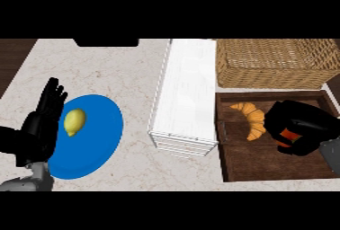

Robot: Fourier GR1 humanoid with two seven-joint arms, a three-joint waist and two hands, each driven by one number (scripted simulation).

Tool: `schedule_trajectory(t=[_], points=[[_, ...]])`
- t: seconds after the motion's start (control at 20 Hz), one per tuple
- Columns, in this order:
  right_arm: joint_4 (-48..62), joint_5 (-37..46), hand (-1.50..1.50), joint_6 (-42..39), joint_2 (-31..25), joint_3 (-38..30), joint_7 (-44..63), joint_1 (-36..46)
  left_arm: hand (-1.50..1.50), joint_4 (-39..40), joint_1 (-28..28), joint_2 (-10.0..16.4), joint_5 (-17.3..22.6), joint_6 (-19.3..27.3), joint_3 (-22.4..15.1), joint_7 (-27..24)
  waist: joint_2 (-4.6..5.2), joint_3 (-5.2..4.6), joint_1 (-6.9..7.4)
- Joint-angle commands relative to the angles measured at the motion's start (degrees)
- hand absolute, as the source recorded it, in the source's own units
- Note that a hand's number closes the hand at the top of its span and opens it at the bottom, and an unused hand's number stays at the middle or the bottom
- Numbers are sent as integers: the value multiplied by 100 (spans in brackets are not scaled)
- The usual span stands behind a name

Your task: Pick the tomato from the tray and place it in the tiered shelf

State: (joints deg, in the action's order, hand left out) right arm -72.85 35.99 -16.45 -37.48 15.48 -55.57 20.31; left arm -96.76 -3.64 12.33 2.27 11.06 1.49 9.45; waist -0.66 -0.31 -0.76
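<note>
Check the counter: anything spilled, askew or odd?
Nothing stands out. The golden croissant lies flat in the dark wooden tray, where the right hand curls its fingers round the red tomato. The yellow lemon sits on the round blue plate, beside the open left hand. The white slatted tiered shelf and woven wicker basket look intact.

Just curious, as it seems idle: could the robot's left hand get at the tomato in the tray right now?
Probably not. The left hand rests open by the blue plate, the white shelf stands between, and the right hand is curled round the tomato.
</note>
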Motion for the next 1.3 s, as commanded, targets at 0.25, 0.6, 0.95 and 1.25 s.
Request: schedule_trajectory(t=[0.25, 0.6, 0.95, 1.25], points=[[-849, -2426, 150, -2307, -610, -1076, 1478, 1101, 0, 160, -16, -135, -62, -12, -76, -151, 47, 18, 37], [-180, -3108, 150, -2554, -387, -1336, 2534, 2043, 0, -14, -9, -144, -52, -104, -38, -94, 71, 28, 133], [361, -2513, 150, -1677, 988, -764, 3219, 2455, 0, 252, -150, -309, -164, -88, -79, -238, 84, 28, 141], [1114, -2194, 150, -1387, 1683, -836, 3146, 3025, 0, -63, 72, -271, -225, -127, -21, -98, 80, 30, 169]])
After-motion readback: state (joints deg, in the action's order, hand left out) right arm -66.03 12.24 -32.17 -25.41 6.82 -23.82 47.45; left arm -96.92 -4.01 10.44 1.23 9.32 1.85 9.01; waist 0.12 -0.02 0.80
